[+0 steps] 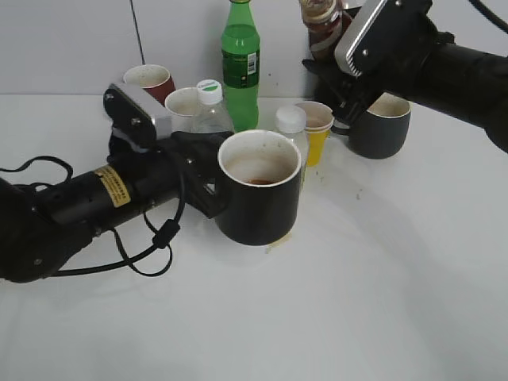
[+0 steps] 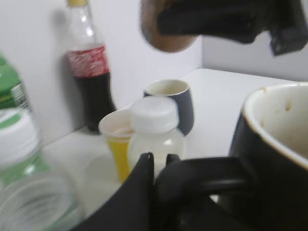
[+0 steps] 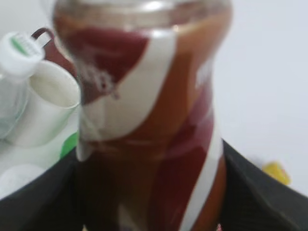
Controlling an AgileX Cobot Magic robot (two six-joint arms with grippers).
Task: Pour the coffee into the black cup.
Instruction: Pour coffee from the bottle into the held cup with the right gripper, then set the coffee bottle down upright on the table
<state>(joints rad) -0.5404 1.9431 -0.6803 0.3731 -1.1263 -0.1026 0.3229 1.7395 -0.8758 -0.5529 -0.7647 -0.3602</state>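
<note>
The black cup is held up at the centre of the exterior view above the white table, its off-white inside stained brown with a little dark liquid at the bottom. The left gripper comes in from the left edge of the frame and lies against the cup's left side; in the left wrist view its dark fingers are pressed around the loop handle at the lower middle of the frame, with the cup's rim filling the right side. The coffee bottle is at the top of the exterior view, right of centre, lifted clear of the table and well apart from the black cup, up and to its right. The right gripper pinches it from both sides; in the right wrist view the bottle's brown, red and white label fills the middle of the frame, with black pads pressing on either side at the bottom. Between the two grippers, behind the black cup, stands a cluster: a green bottle, a clear bottle with a white cap, a small white-capped bottle, a yellow cup, a white cup and a maroon mug. A dark grey mug sits under the right arm at the upper right. A cola bottle shows at the upper left of the left wrist view.
</note>
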